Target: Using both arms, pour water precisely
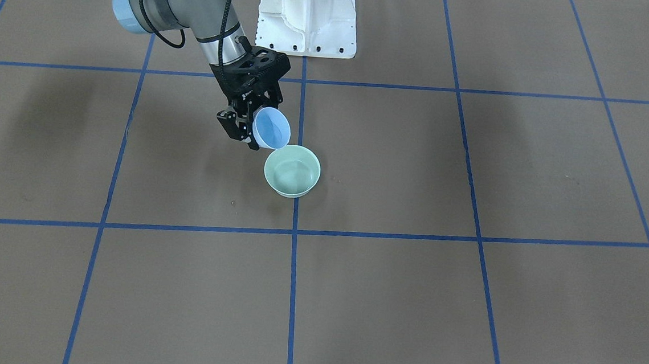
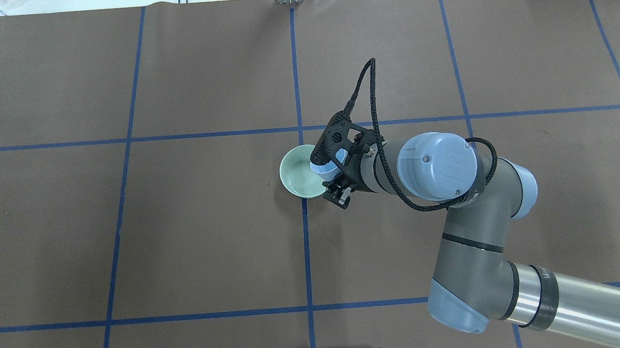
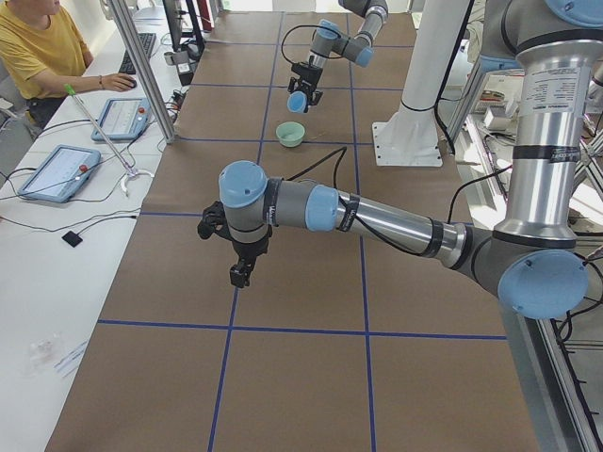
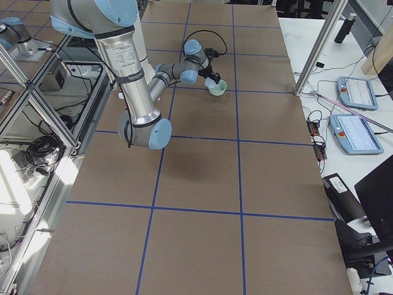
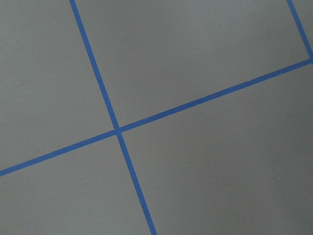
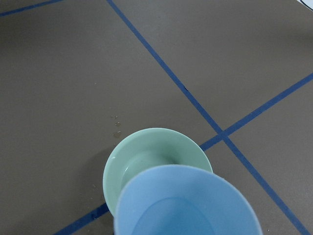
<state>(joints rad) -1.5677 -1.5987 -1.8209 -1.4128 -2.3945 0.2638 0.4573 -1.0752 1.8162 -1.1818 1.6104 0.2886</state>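
My right gripper [image 1: 242,133] is shut on a light-blue cup [image 1: 271,128], tilted with its lip over the near rim of a pale green bowl [image 1: 292,171] that stands on the brown table beside a blue tape line. From overhead the cup [image 2: 322,168] hangs over the bowl's [image 2: 295,178] right edge. The right wrist view looks over the cup [image 6: 186,205] into the bowl [image 6: 146,149], where water [image 6: 142,166] glints faintly. My left gripper [image 3: 240,273] shows only in the exterior left view, hovering high over bare table far from the bowl; whether it is open or shut I cannot tell.
A few water droplets [image 6: 116,132] lie on the table beside the bowl. The white pedestal [image 1: 307,15] stands behind the bowl. A person [image 3: 38,47] sits at a side desk with tablets [image 3: 57,169]. Blue tape lines [image 5: 117,129] cross under the left wrist.
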